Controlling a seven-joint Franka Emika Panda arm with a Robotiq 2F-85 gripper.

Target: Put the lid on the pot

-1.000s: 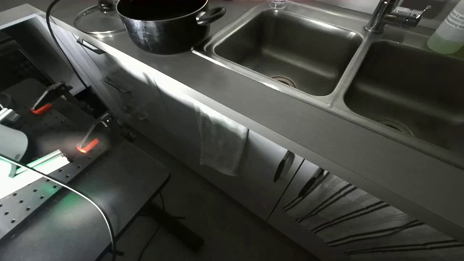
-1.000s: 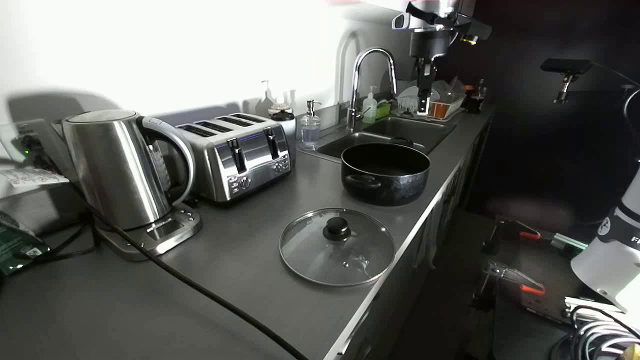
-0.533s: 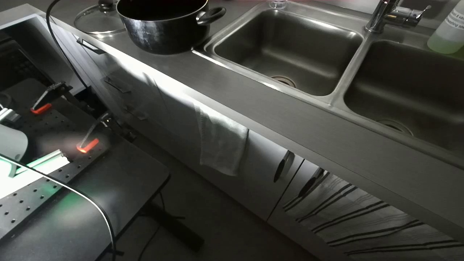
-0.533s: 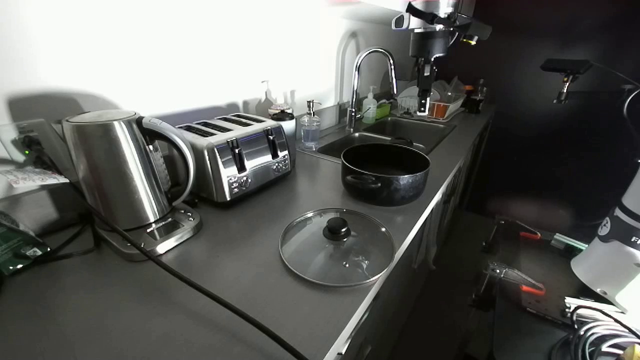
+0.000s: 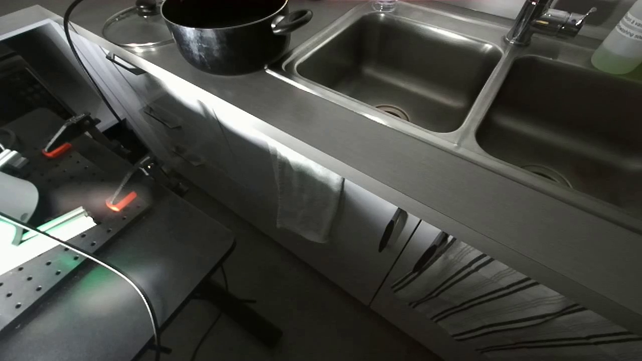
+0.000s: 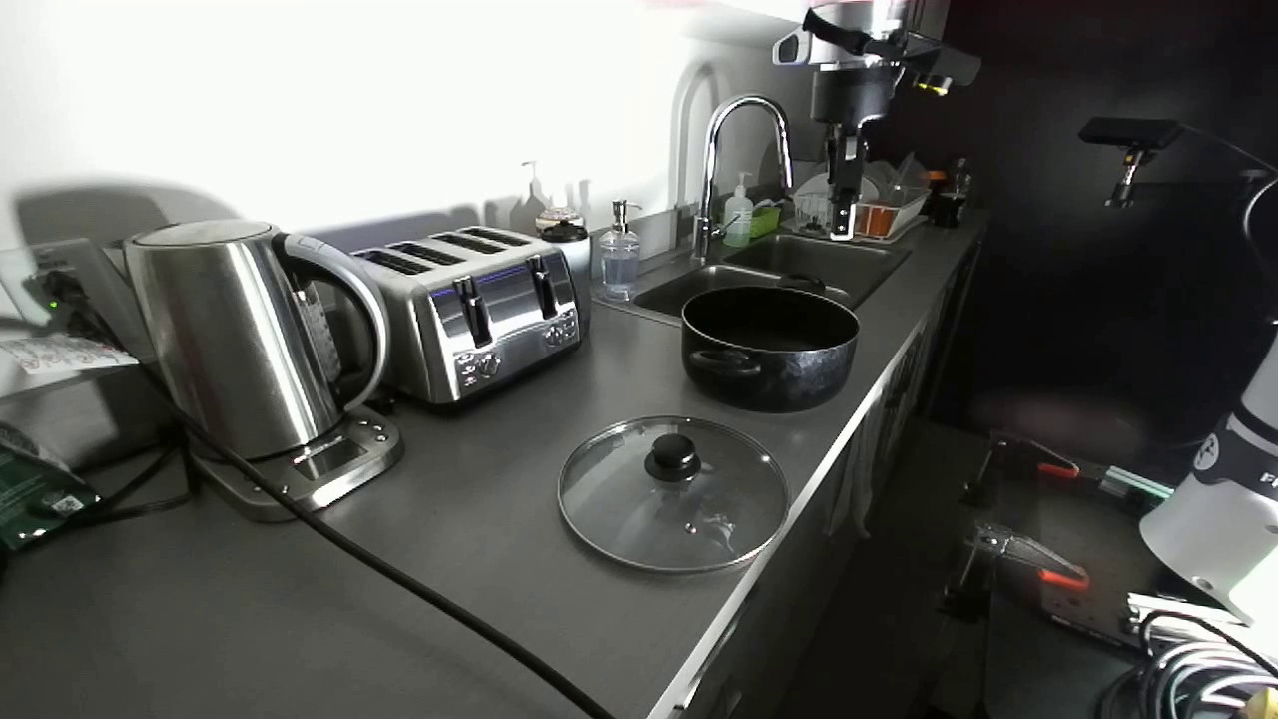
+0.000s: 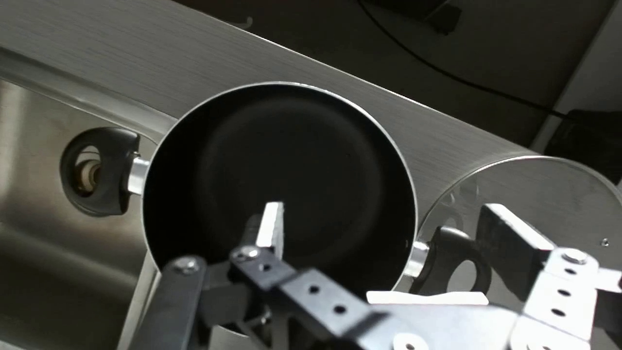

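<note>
- Lid — clear glass, its black knob standing upright — lies flat on the counter, its rim close along the front edge, beside the pot.
- Kettle: upright on its base, toward the back edge, well apart from the lid.
- Toaster: just beyond the kettle, also toward the back edge.
- The pot: upright near the front edge, between lid and sink. In the wrist view one handle reaches over the sink; the other shows over the lid's rim — whether those touch, I cannot tell.
- Claw: up in the air, pointing down, its two fingers spread wide apart. In the wrist view one finger shows against the pot's dark inside, the other against the lid.
- Soap bottle: near the back edge, at the sink's near corner.
- The sink: two basins set into the counter, showing in both exterior views.
- Tap: rising behind the sink, by the back edge.
- Dish rack: past the sink, toward the counter's far end.
</note>
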